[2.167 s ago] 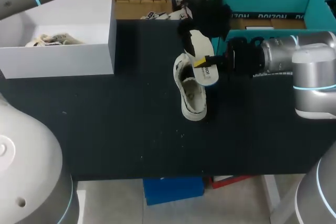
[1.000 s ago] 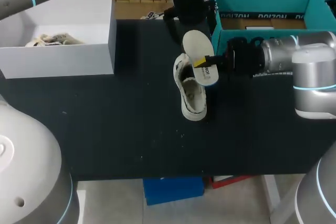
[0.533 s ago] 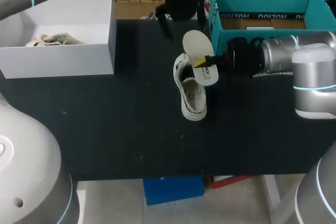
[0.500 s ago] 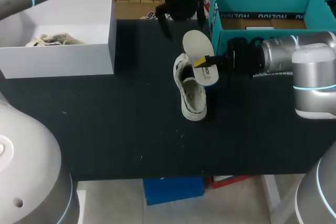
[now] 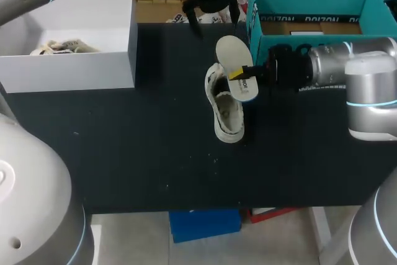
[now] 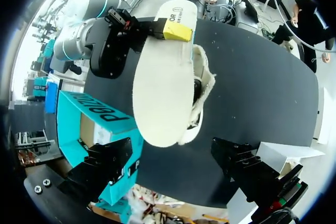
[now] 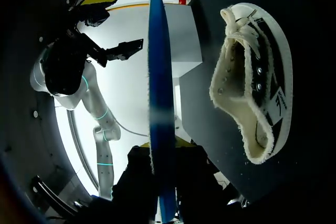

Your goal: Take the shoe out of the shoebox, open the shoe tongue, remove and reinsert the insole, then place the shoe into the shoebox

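Head view: shoe [image 5: 226, 107] stood on its sole right of the frame's centre, on the black table [image 5: 124, 153], heel toward the lower edge, opening facing up. Bare table lay open across the whole lower half and to the shoe's left as far as the white box [image 5: 93, 69] at upper left. That box was open-topped, with a pale laced item [image 5: 62, 46] inside.

Right gripper [image 5: 239, 79] came in from the right and pinched the insole [image 5: 234, 59] between its fingers. The insole was held up over the shoe's toe end. Its rounded tip stood just beside the near wall of the teal box [image 5: 254, 23] at upper right, so room was tight on that side.

Right wrist view: insole [image 7: 160, 103] was seen edge-on, blue underside showing, clamped from both sides. Shoe [image 7: 257, 82] lay beside it, apart.

Left gripper [image 5: 209, 15] hung at the table's far edge between the two boxes, fingers spread wide and holding nothing.

Left wrist view: the insole's pale face [image 6: 163, 87] lay ahead of the spread fingers [image 6: 107, 163], covering part of the shoe [image 6: 203, 85].
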